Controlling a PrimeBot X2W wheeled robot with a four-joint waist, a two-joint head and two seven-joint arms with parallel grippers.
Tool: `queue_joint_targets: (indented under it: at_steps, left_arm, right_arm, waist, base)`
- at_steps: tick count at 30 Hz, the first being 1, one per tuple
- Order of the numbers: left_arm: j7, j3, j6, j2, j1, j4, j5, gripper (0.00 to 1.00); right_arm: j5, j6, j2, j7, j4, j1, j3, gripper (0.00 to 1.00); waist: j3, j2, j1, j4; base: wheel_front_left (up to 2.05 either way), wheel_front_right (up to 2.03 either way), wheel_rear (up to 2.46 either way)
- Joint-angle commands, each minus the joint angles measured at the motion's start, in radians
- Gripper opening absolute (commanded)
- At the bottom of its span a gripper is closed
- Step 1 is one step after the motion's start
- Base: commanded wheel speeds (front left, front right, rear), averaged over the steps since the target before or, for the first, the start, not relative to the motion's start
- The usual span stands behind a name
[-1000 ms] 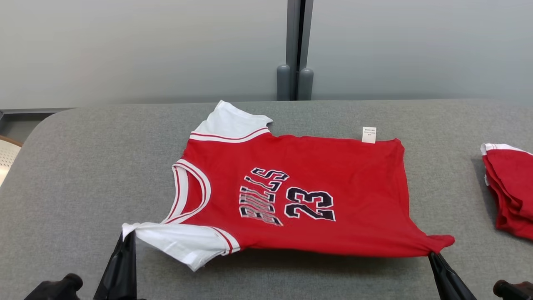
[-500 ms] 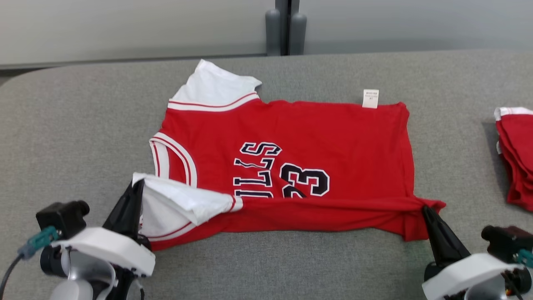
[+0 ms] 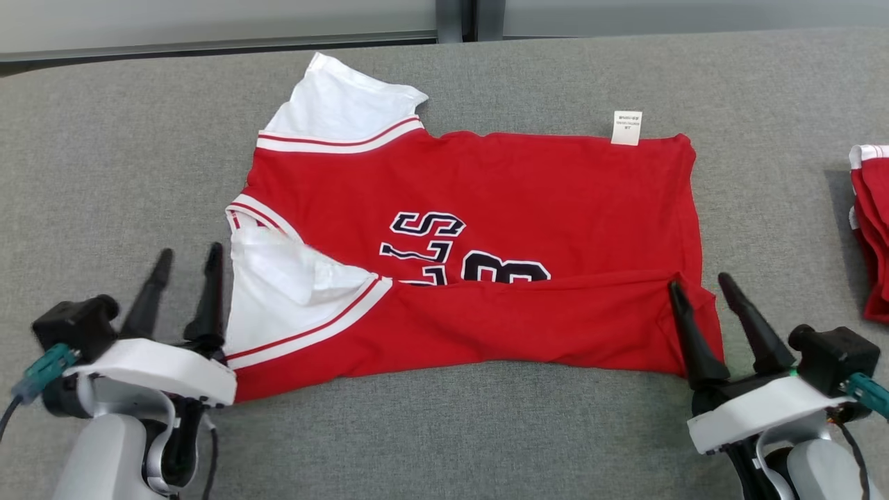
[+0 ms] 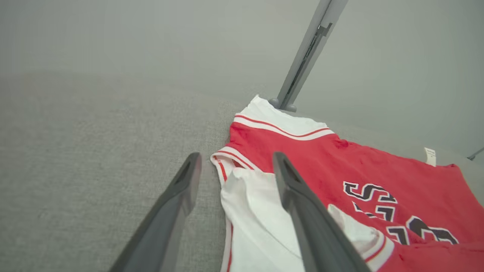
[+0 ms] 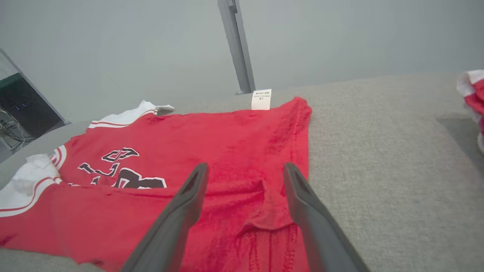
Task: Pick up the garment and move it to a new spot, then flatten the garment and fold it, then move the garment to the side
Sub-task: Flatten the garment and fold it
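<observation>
The garment (image 3: 521, 180) is a red jersey with white sleeves and dark lettering, spread on the grey table (image 3: 104, 139). Its near edge is folded back over the lower half of the lettering. My left gripper (image 3: 189, 255) stands open at the folded white sleeve (image 3: 278, 292), with its inner finger against the sleeve's edge. The left wrist view has that gripper (image 4: 236, 158) open above the sleeve (image 4: 253, 211). At the garment's folded right corner my right gripper (image 3: 700, 283) is open. In the right wrist view the gripper (image 5: 245, 168) spans that loose red corner (image 5: 264, 211) without pinching it.
A second pile of red and white cloth (image 3: 871, 236) lies at the table's right edge, also seen as the cloth pile (image 5: 472, 94) in the right wrist view. A grey wall with a vertical post (image 3: 455, 14) runs behind the table. Bare grey table lies left of the garment.
Both grippers carried the garment's near edge away from me over the lettering, then opened and let go of the sleeve and the hem corner. The head camera tilted down.
</observation>
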Motion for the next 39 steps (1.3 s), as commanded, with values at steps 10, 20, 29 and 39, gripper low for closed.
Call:
queue_joint_targets:
  at_steps: [10, 20, 29, 39]
  left_arm:
    - [-0.178, 0.011, 0.091, -0.03, 0.122, -0.135, 0.127, 1.0]
    - [-0.182, -0.003, 0.135, -0.047, 0.308, -0.245, 0.178, 1.0]
    - [-0.17, -0.004, 0.144, -0.036, 0.327, -0.244, 0.176, 1.0]
    - [-0.107, -0.026, 0.115, -0.043, 0.297, -0.138, 0.123, 1.0]
  right_arm:
    - [-0.132, 0.0, 0.015, -0.089, -0.108, 0.063, -0.099, 1.0]
    - [-0.157, 0.0, 0.036, -0.038, -0.185, 0.189, -0.136, 1.0]
    - [-0.154, 0.0, 0.047, -0.021, -0.209, 0.21, -0.133, 1.0]
    - [-0.14, 0.0, 0.044, -0.006, -0.158, 0.202, -0.112, 1.0]
  waist:
    - [-0.062, 0.0, 0.0, -0.011]
    - [-0.141, 0.0, 0.0, -0.033]
    - [-0.144, 0.0, 0.0, -0.041]
    - [-0.113, 0.0, 0.0, -0.035]
  base:
    - [0.0, 0.0, 0.0]
    - [0.0, 0.0, 0.0]
    - [0.0, 0.0, 0.0]
    - [0.0, 0.0, 0.0]
